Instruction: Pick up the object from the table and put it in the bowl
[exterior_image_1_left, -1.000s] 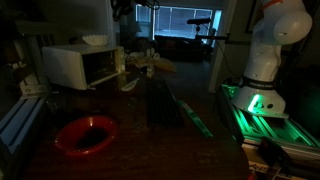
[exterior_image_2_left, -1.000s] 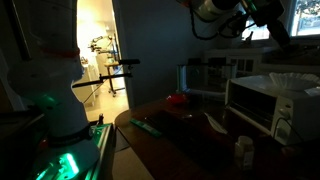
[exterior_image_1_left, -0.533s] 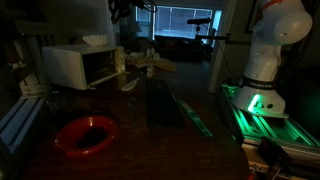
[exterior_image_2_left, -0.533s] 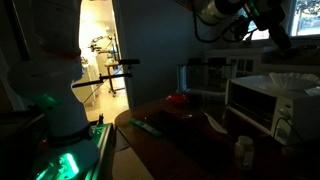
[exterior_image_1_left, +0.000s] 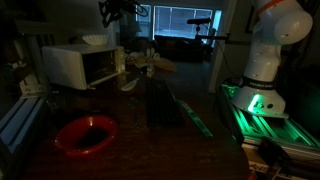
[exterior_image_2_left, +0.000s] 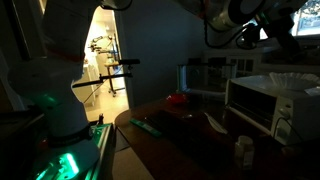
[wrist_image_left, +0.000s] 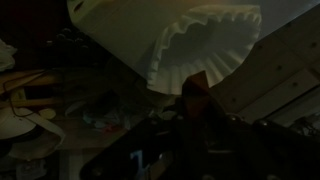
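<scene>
Since the earlier frame my gripper (exterior_image_1_left: 116, 10) has shifted sideways and hangs high above the toaster oven (exterior_image_1_left: 82, 65); it is too dark to tell its opening, or whether it holds anything. The likely target, the white fluted bowl, sits on the toaster oven, well apart from the red bowl (exterior_image_1_left: 85, 134). Best approach, I judge: swing over it, descend and, if something is held, open to release it.

We find both exterior views very dim. Light comes from a green glow at the robot base (exterior_image_1_left: 262, 103), a far window (exterior_image_1_left: 186, 20) and a bright doorway (exterior_image_2_left: 98, 45). The wrist view is dark and blurred.
</scene>
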